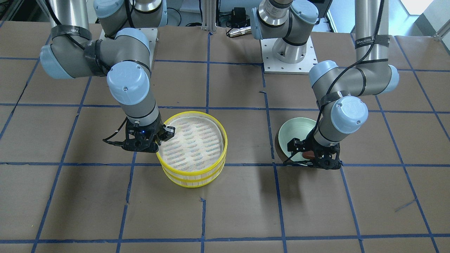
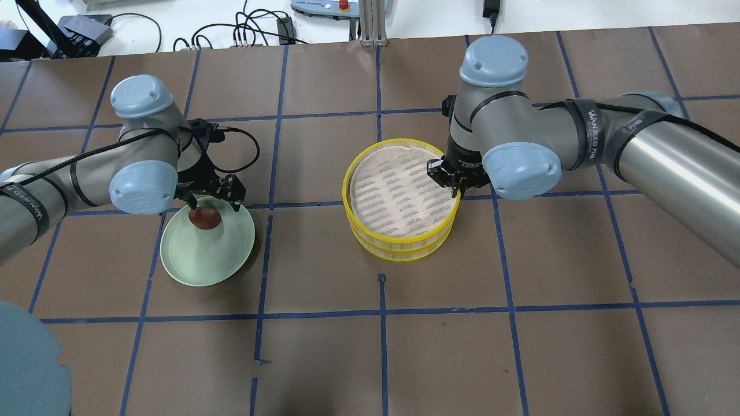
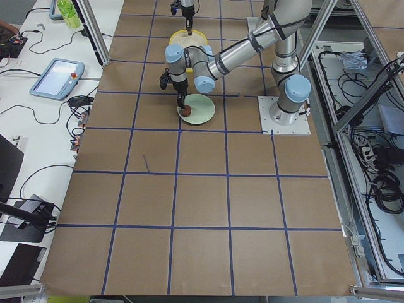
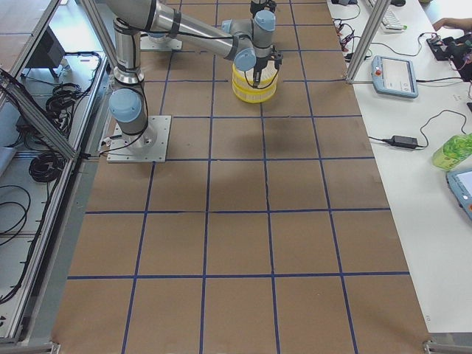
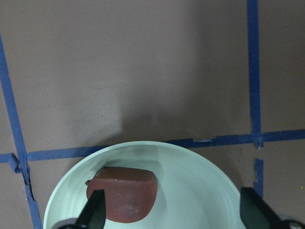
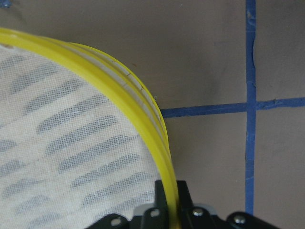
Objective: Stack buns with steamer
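The steamer [image 2: 399, 247] is two stacked tiers with yellow rims and a cloth liner on top; nothing lies on the liner. My right gripper [image 2: 457, 185] is shut on the steamer's top rim [image 6: 119, 78], one finger inside and one outside. The reddish-brown bun [image 2: 204, 218] lies on the pale green plate [image 2: 202, 271], near the plate's far edge. My left gripper [image 2: 213, 203] hangs open just over the plate, and the bun [image 5: 124, 193] sits between its fingers, close to one fingertip [image 5: 95, 210]. The whitish bun is out of view.
The table is covered in brown paper with a blue tape grid. The plate stands about one grid square to the steamer's left in the overhead view. Cables and boxes [image 2: 254, 29] lie beyond the far edge. A pale blue disc [image 2: 29, 364] fills the near left corner.
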Controlling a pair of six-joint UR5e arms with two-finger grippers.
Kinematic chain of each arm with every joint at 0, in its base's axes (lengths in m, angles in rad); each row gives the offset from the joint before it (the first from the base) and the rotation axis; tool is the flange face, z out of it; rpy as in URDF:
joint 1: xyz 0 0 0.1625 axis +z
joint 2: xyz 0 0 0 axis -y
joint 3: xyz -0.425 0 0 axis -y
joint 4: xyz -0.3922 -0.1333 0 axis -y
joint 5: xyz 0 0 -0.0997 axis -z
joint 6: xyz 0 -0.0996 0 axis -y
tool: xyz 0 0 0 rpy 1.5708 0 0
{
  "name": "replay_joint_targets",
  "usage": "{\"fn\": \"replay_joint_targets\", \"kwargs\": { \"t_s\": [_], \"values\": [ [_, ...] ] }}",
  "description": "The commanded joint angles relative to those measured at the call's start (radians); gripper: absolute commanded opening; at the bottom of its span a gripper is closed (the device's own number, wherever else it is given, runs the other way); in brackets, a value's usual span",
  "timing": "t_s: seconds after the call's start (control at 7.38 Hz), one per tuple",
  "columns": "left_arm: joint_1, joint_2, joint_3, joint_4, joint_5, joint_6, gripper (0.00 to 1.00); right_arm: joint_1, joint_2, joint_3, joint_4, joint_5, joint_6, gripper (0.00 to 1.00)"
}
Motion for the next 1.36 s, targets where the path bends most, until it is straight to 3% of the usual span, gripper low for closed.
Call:
{"fn": "replay_joint_targets", "kwargs": {
  "t_s": [0.0, 0.14, 0.27, 0.41, 0.54, 0.81, 0.95, 1.22],
  "values": [
    [0.001, -0.025, -0.003, -0.002, 0.059, 0.006, 0.84, 0.002, 0.001, 0.007, 0.004, -0.016, -0.002, 0.78],
    [0.001, -0.025, -0.001, -0.002, 0.060, 0.017, 0.59, 0.002, 0.001, 0.004, 0.005, -0.016, -0.002, 1.00],
    [0.001, -0.025, -0.001, -0.002, 0.060, 0.017, 0.34, -0.002, -0.008, -0.014, 0.008, -0.016, -0.008, 1.00],
    [0.001, -0.024, 0.005, -0.002, 0.060, 0.016, 0.16, -0.021, -0.037, -0.055, 0.034, -0.014, -0.021, 1.00],
    [0.001, -0.015, 0.012, 0.000, 0.059, 0.008, 0.03, -0.027, -0.090, -0.136, 0.170, -0.008, -0.022, 1.00],
    [-0.018, 0.051, 0.020, 0.002, 0.047, -0.039, 0.02, -0.115, -0.195, -0.311, 0.492, -0.016, -0.071, 1.00],
    [-0.059, 0.124, 0.025, -0.032, 0.015, -0.111, 0.02, -0.157, -0.255, -0.321, 0.555, -0.006, -0.100, 1.00],
    [-0.213, 0.201, 0.087, -0.100, -0.187, -0.324, 0.04, -0.150, -0.289, -0.277, 0.547, -0.011, -0.131, 1.00]
  ]
}}
